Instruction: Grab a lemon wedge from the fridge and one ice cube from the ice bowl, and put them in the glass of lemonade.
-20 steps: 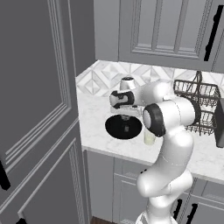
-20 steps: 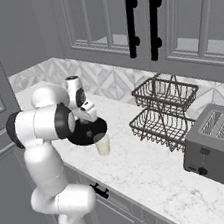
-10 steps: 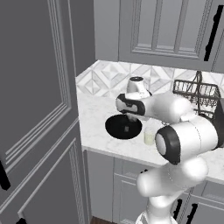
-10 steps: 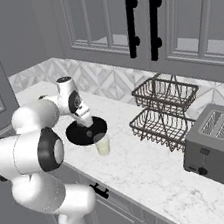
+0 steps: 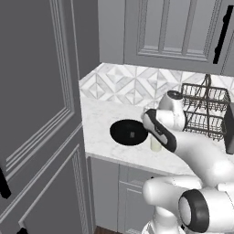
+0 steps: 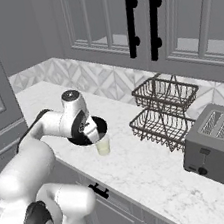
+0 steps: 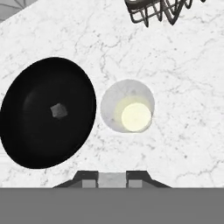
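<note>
My gripper (image 7: 112, 179) hangs over the marble counter, its dark fingertips (image 7: 90, 177) shut on a small pale grey ice cube (image 7: 112, 179). The glass of lemonade (image 7: 127, 106) stands just ahead of the fingertips, seen from above, pale yellow inside. Left of it sits the black ice bowl (image 7: 39, 131) with one ice cube (image 7: 57, 110) in it. From the base, the gripper (image 6: 93, 136) hovers just above the glass of lemonade (image 6: 103, 145), beside the ice bowl (image 5: 129, 132). The dark fridge (image 5: 41, 114) stands shut at the left. The lemon wedge is out of view.
A two-tier wire basket rack (image 6: 164, 106) stands to the right of the glass, and a toaster (image 6: 222, 144) beyond it. Wall cabinets with black handles (image 6: 142, 24) hang above. The counter's front edge (image 5: 137, 160) runs close in front of the bowl.
The hand has swung from above the ice bowl to the right and down, over the glass. The arm's elbow has folded lower. The jaws keep the same narrow gap.
</note>
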You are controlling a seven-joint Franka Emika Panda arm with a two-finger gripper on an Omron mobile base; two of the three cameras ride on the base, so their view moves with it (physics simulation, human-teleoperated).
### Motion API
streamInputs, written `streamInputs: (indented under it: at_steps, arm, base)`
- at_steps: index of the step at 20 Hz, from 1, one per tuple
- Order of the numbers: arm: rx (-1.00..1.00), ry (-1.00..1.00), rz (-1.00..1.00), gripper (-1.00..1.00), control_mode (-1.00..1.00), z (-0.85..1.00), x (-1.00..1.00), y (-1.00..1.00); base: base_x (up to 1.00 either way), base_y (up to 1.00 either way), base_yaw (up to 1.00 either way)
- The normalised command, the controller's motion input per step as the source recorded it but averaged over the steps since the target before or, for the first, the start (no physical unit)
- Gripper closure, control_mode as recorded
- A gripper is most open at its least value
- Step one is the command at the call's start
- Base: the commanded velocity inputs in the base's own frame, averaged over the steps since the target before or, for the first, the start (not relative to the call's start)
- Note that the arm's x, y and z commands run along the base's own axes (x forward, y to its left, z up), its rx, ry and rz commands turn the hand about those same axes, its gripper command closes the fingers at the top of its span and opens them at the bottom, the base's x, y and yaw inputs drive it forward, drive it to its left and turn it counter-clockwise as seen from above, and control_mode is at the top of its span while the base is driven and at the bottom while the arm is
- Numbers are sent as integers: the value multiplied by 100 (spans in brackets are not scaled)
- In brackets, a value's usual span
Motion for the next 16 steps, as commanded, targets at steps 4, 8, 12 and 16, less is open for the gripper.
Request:
streamInputs:
  at_steps: [4,8,12,16]
  arm:
    - [13,-13,-2,100,-100,4,-38,-31]
    - [10,-13,0,100,-100,0,3,-19]
    - [0,-3,0,100,-100,0,25,-1]
    - [0,0,0,100,-100,0,25,-12]
  base:
    - [0,0,0]
    - [0,0,0]
    - [0,0,0]
    - [0,0,0]
